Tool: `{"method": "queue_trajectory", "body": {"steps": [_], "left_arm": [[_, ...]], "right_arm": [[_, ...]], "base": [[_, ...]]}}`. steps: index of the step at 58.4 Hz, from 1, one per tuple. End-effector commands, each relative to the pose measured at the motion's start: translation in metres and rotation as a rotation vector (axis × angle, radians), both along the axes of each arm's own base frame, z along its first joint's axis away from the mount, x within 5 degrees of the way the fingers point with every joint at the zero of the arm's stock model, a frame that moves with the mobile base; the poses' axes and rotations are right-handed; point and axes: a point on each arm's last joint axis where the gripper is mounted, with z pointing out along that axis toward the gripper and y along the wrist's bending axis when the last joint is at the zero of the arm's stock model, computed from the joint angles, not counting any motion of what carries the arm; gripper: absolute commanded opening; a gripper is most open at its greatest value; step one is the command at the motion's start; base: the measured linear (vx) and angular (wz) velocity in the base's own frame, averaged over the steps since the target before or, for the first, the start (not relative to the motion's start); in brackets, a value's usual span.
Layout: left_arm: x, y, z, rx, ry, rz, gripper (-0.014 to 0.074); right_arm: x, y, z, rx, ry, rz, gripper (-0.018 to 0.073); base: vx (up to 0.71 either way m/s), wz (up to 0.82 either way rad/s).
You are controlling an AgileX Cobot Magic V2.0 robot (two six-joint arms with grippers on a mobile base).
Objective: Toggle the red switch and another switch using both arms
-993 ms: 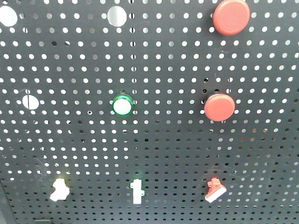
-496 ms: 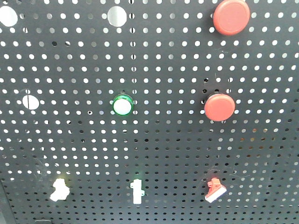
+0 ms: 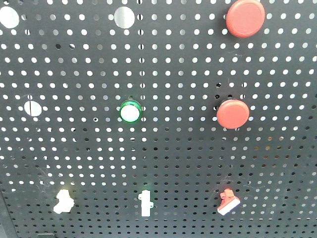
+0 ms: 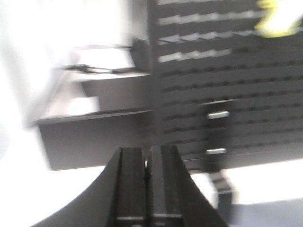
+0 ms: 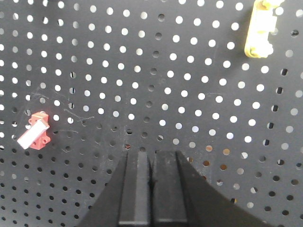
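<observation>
On the black pegboard [image 3: 178,163], the red switch [image 3: 228,202] with its white lever sits low on the right. The pale yellow-white switch [image 3: 63,201] sits low on the left. Neither arm shows in the front view. In the right wrist view my right gripper [image 5: 151,153] is shut and empty, well back from the board, with the red switch [image 5: 37,132] to its left and apart from it. The left wrist view is blurred. My left gripper [image 4: 147,153] is shut and empty, near the board's left edge, with a yellow blur [image 4: 279,19] at the top right.
A green-based toggle [image 3: 145,203] sits between the two switches. Higher up are a round green button [image 3: 130,111] and two big red push buttons [image 3: 232,113] [image 3: 244,18]. A yellow toggle-shaped part [image 5: 261,26] is up and right of the right gripper.
</observation>
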Motion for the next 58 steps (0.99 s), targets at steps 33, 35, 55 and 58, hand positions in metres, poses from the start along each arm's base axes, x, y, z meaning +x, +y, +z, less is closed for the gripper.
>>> {"method": "queue_trajectory", "body": {"steps": [33,35,55,58], "left_arm": [[-0.0052,0.0019,-0.0021,0.013,-0.07,0.025,0.0003],[-0.0052,0.0019,-0.0021,0.013,-0.07,0.025,0.0003],[-0.0052,0.0019,-0.0021,0.013,-0.07,0.025,0.0003],[-0.0052,0.0019,-0.0021,0.013,-0.07,0.025,0.0003]], "right_arm": [[0.0,-0.0044,0.0133,0.017,-0.064,-0.048,-0.0006],[0.0,-0.0044,0.0133,0.017,-0.064,-0.048,-0.0006],[0.0,-0.0044,0.0133,0.017,-0.064,-0.048,-0.0006],[0.0,-0.0044,0.0133,0.015,-0.064,-0.048,-0.0006]], "base": [[0.0,0.0],[0.0,0.0],[0.0,0.0],[0.0,0.0]]}}
